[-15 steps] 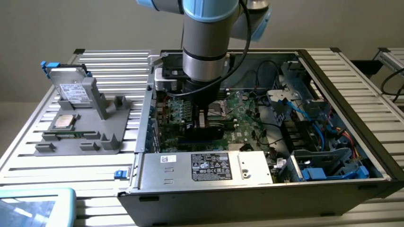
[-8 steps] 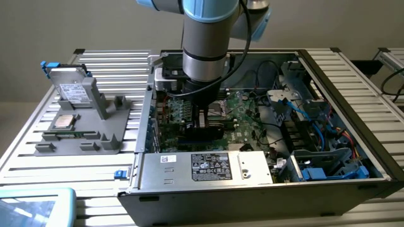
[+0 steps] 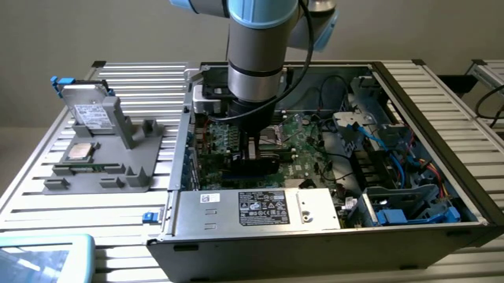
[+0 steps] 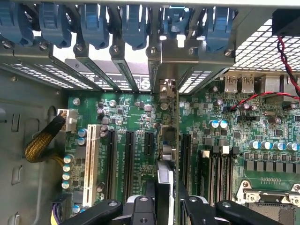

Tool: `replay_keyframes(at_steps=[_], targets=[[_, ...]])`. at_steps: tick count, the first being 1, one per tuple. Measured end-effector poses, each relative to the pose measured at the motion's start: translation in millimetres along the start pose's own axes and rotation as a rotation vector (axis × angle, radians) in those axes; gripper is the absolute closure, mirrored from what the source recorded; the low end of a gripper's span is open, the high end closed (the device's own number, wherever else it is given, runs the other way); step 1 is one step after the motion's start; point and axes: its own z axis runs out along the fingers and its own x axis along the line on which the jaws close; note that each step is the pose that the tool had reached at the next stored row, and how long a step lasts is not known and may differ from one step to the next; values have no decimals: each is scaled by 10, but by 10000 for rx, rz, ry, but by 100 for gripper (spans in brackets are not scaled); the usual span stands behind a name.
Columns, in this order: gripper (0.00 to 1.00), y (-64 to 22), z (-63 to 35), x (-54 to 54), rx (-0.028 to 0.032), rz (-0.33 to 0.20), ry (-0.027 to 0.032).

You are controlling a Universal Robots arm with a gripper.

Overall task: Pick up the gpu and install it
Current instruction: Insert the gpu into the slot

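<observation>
The gpu [image 4: 166, 152] shows edge-on in the wrist view, standing upright over the green motherboard [image 4: 126, 117] between two black expansion slots [image 4: 129, 159]. Its silver end bracket [image 4: 164, 65] reaches the rear slot openings of the case. My gripper [image 4: 165, 206] is shut on the card, one black finger [image 4: 140, 208] on each side. In the exterior view the gripper [image 3: 254, 147] is deep inside the open computer case [image 3: 315, 242], with the dark gpu [image 3: 254, 167] below it, low against the motherboard. Whether the card sits fully in a slot I cannot tell.
Blue retention clips [image 4: 93, 23] line the case's rear slots. A silver power supply [image 3: 260, 209] and blue cables [image 3: 409, 159] crowd the case. On the exterior view's left, a grey fixture [image 3: 118, 177] holds a silver drive [image 3: 88, 109] and a square CPU chip [image 3: 81, 151].
</observation>
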Motion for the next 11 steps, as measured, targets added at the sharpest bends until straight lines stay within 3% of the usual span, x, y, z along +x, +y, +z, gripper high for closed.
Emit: replay_keyframes(at_steps=[11], targets=[[73,-32,-2,5,0,-3,1]])
